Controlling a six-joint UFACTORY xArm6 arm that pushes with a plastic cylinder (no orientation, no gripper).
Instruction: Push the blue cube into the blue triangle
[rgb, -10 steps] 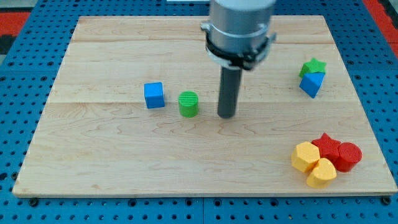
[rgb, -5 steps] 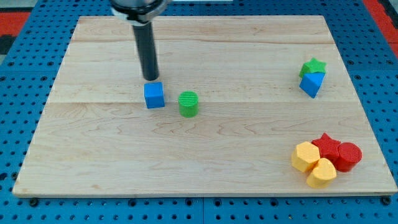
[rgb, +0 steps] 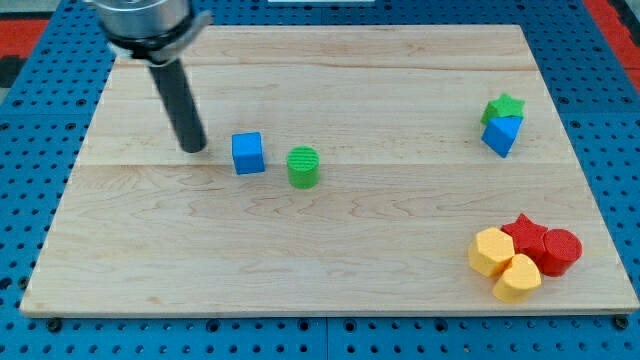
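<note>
Wooden worktop (rgb: 330, 250): my tip (rgb: 193, 148) rests just left of the blue cube (rgb: 248, 153), apart; blue triangle (rgb: 501, 134) far right; no claw fitted; arm cropped above.

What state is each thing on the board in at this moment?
my tip: on the board, left of the blue cube, a gap between
blue cube: free, upright
green cylinder: upright, apart from cube
blue triangle: touching green star
yellow blocks and red blocks: clustered together
</note>
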